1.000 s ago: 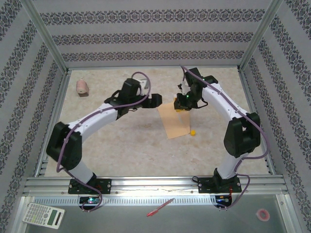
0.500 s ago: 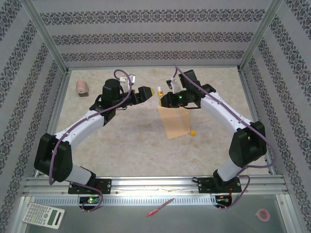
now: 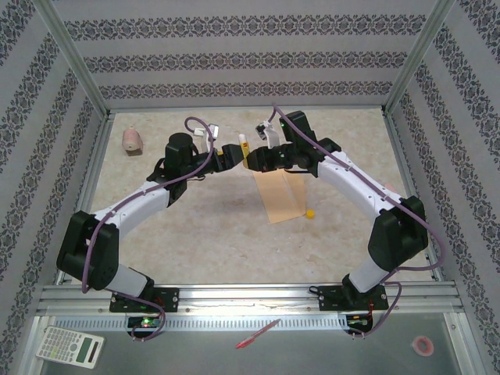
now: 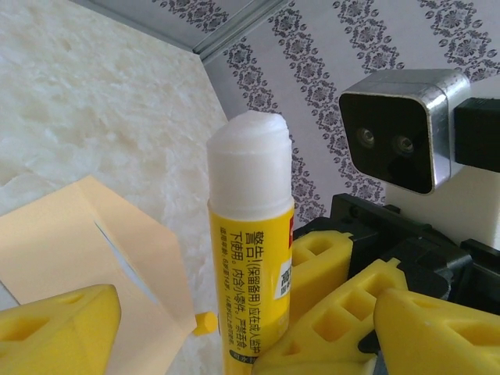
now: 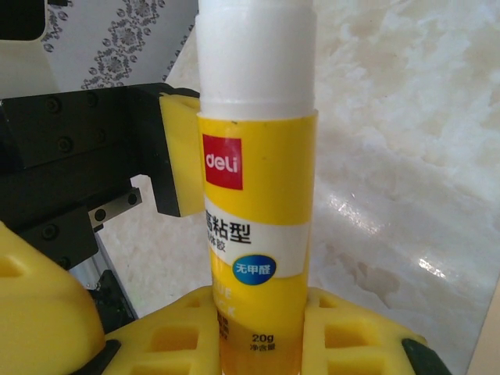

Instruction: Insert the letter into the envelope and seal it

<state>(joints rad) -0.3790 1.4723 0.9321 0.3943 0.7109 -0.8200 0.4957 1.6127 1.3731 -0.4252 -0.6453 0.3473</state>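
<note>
Nearly fingertip to fingertip, the two arms meet above the far middle of the table, raised over the far end of the envelope. The right gripper clamps its yellow fingers on the lower body of a yellow glue stick. The stick stands upright in the right wrist view, uncapped, with white glue showing at the top.

The left gripper faces it with jaws spread wide, one finger on either side of the stick. One of its pads sits just beside the tube; whether it touches cannot be told.

The tan envelope lies flat on the marbled surface, its long edges running near to far and slightly askew. In the overhead view its far end is tucked beneath the grippers. A small yellow cap rests just beside the envelope's near right corner.

Bare table spreads wide to the left of the envelope and on its near side, as far as the aluminium rail. A narrower open strip runs on the right, under the right arm. A small pink object sits near the far left corner, well apart from both arms.

Patterned walls close in the far and side edges. On the ledge nearer than the rail lie a calculator, a red pen and a roll of tape.
</note>
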